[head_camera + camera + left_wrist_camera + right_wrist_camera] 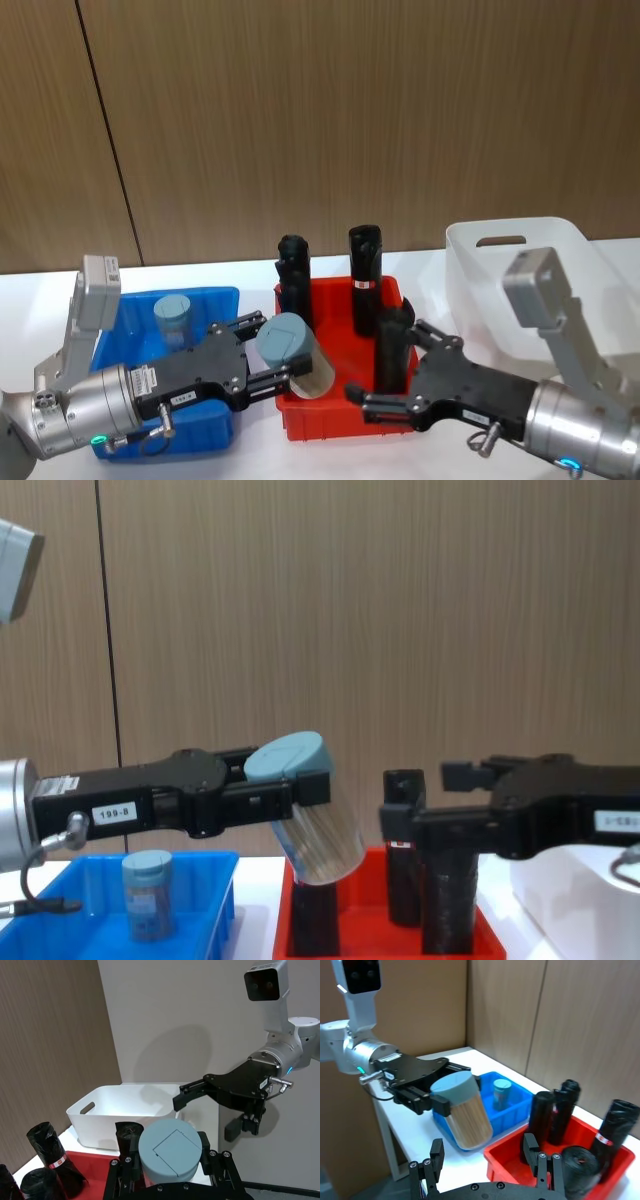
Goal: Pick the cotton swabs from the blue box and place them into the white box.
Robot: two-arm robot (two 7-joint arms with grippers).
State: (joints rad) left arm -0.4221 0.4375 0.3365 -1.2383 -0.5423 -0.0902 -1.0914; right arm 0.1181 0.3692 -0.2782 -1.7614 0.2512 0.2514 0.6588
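Wood-panel wall behind, white table (40, 290) below. Left claw (262, 356) clamped on tilted cotton swabs jar (300, 365) near lid, above red tray (330, 425) edge. Right claw (385, 362) spread apart, facing it across black rolls (364, 262). White box (470, 250) behind right claw; blue box (215, 298) behind left claw, 2nd jar (172, 318) inside. Risk: tilted jar slips into tray; handover clips rolls.

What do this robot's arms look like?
Silver metal cylinders ending in flat black two-fingered tools, the left tool and right tool alike. A pale grey boxy camera sits on each wrist. The left arm carries a white label reading 199-8 and a thin black cable loop.
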